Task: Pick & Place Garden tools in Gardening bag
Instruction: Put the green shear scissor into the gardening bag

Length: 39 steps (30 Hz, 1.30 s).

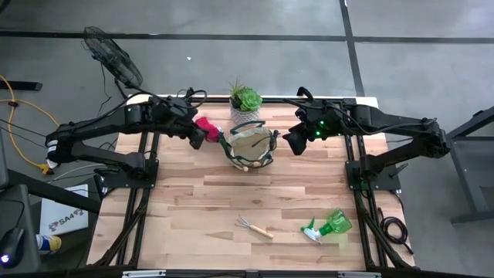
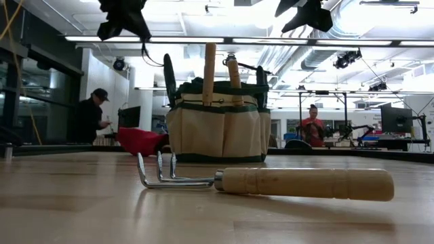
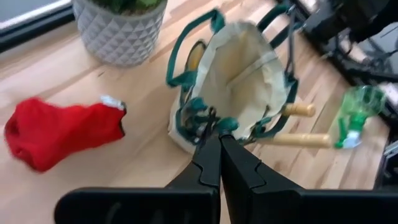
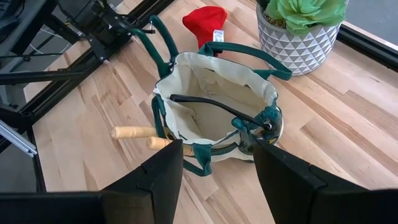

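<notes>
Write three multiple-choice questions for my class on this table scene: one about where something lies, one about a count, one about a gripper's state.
1. Where is the red glove?
A. inside the bag
B. on the table beside the bag
C. on the plant pot

2. How many tools lie on the near part of the table, away from the bag?
A. two
B. four
C. none

3. How is the right gripper?
A. shut on a trowel
B. open, holding nothing
C. shut on the bag's handle

Answers: 1 B, the glove lies on the wood by the bag. 2 A, only the hand rake and spray bottle. 3 B, its fingers stand apart above the bag.
</notes>
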### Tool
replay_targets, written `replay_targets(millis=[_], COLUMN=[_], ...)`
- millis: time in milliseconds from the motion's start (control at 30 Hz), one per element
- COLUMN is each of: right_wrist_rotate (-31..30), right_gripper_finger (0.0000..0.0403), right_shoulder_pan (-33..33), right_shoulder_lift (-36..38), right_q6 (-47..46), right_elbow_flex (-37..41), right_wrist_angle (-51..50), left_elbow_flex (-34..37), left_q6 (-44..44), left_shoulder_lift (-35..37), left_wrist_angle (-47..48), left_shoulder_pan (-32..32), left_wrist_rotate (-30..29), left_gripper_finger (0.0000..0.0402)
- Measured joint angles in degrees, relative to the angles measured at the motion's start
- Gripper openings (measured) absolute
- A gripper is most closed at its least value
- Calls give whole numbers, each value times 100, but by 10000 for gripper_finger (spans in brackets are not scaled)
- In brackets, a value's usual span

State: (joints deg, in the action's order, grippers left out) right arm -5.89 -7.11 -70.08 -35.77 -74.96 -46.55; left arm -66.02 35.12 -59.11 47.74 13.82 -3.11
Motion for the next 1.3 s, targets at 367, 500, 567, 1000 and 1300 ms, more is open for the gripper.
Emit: replay_targets(millis=[367, 500, 567, 1000, 1300], right_wrist_rotate=[2, 2, 2, 2, 6], right_gripper_finger=[188, 188, 188, 188, 188], right_shoulder_pan=[2, 1, 2, 2, 1], right_shoulder_lift=[2, 2, 1, 2, 2], right_q6=[0, 0, 0, 0, 0], right_elbow_flex=[0, 0, 0, 0, 0], right_wrist_angle=[-2, -2, 0, 0, -5], left_elbow_flex=[-1, -2, 0, 2, -2], left_q6=[-207, -213, -217, -273, -274], left_shoulder_lift=[-6, -126, -238, -1117, -924], left_wrist_angle=[-1577, -1562, -1694, -2836, -2346], left_shoulder_pan=[2, 0, 2, 2, 0], left_wrist_rotate=[302, 304, 338, 1164, 1011], left_gripper_finger=[0, 0, 0, 0, 0])
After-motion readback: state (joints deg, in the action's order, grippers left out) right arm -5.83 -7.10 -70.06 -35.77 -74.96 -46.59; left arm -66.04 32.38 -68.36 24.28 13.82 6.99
